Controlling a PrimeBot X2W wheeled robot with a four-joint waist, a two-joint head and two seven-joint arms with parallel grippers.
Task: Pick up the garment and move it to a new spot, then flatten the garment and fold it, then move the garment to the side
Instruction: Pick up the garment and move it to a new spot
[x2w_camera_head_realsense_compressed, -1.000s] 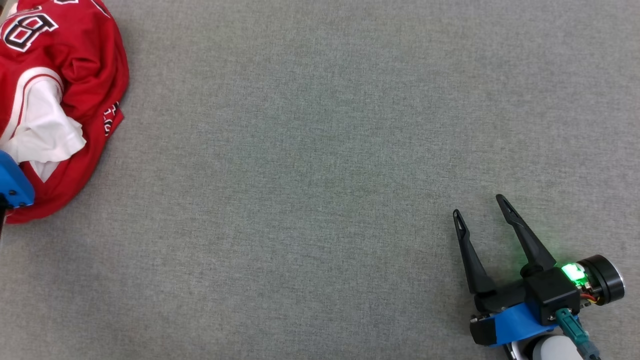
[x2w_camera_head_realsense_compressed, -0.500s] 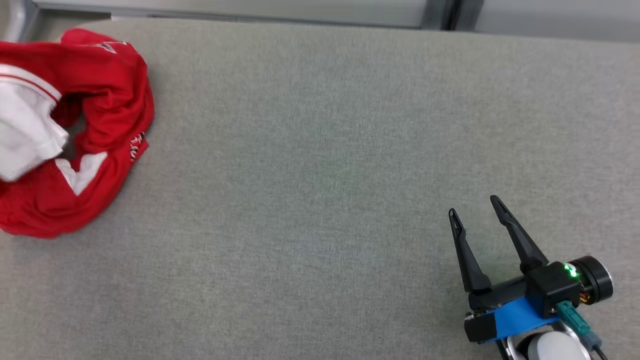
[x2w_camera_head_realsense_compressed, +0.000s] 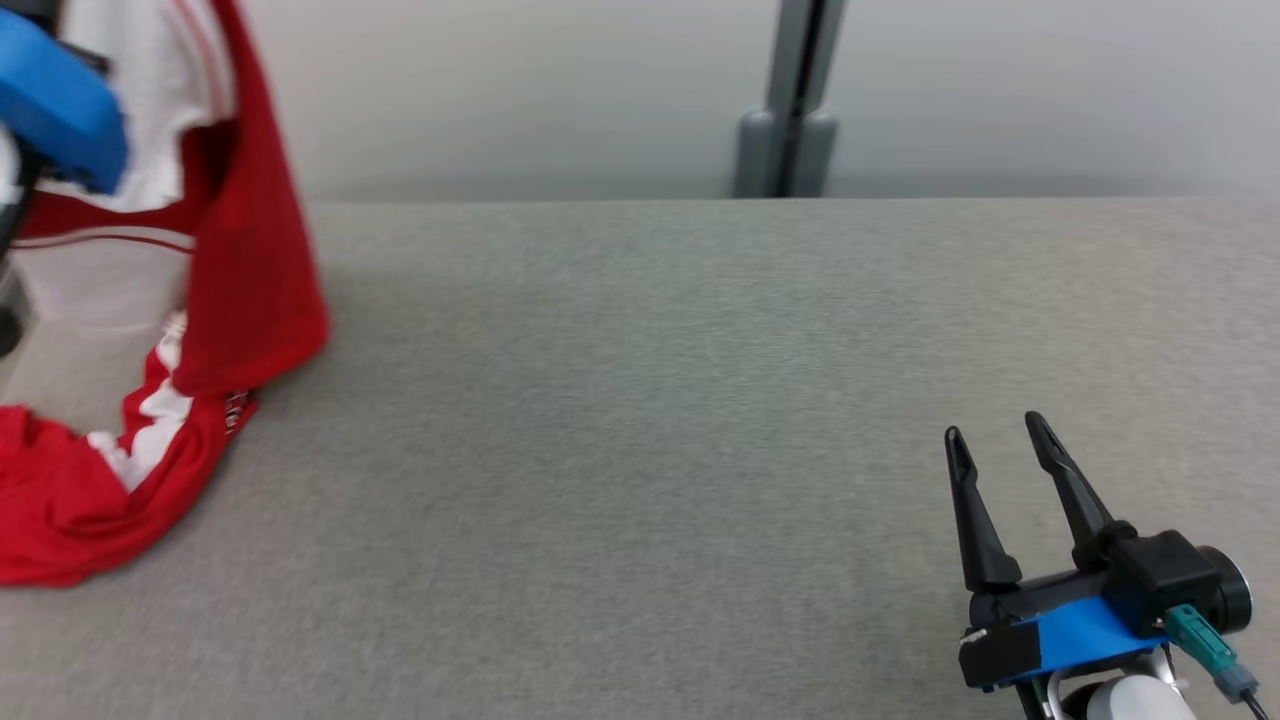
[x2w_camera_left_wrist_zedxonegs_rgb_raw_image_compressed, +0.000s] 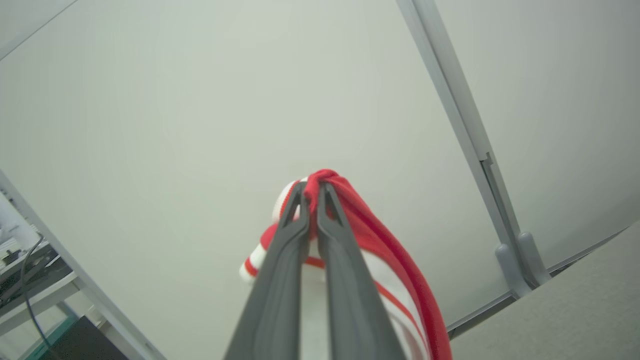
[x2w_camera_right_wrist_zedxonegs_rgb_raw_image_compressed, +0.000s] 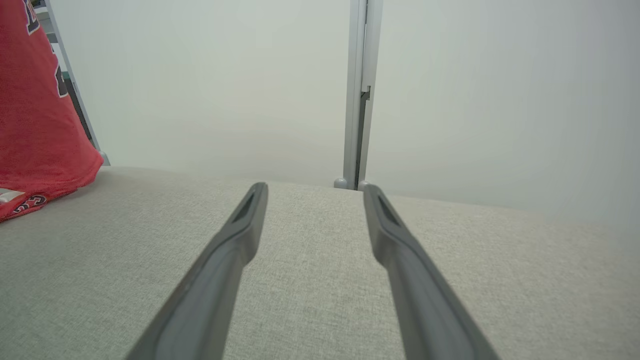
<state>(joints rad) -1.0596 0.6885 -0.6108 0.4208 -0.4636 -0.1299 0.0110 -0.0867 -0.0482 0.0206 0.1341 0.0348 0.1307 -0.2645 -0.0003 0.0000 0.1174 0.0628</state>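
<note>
The garment (x2w_camera_head_realsense_compressed: 250, 250) has risen at left, clamped in the left gripper (x2w_camera_left_wrist_zedxonegs_rgb_raw_image_compressed: 312, 200), one end trailing on the table (x2w_camera_head_realsense_compressed: 640, 450). The right gripper (x2w_camera_head_realsense_compressed: 995, 440) is open; carrying comes next.

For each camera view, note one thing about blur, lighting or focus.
Head view: the garment is smeared by motion; light is soft, shadows faint. Left wrist view: the left gripper looks soft near the lens. Right wrist view: the right gripper blurs toward the bottom edge.
</note>
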